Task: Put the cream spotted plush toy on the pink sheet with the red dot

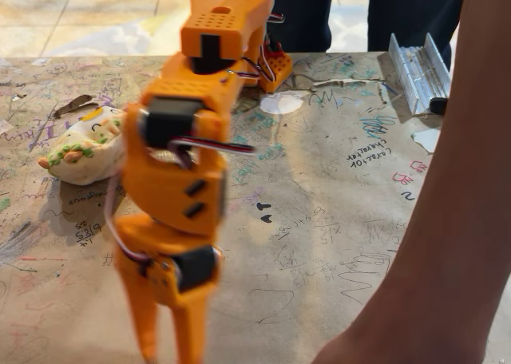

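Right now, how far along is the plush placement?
Nothing looks done yet. The cream spotted plush toy lies on the table at the left, ungripped. The gripper points down near the front edge, away from the toy, with nothing visible between its fingers. Left: grasp the toy and carry it to the pink sheet.

Cream spotted plush toy [84,146] on table, left.

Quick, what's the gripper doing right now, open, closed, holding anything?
Gripper: the two fingers stand a little apart, pointing down at the table, nothing between them. The cream spotted plush toy lies apart from it on the table.
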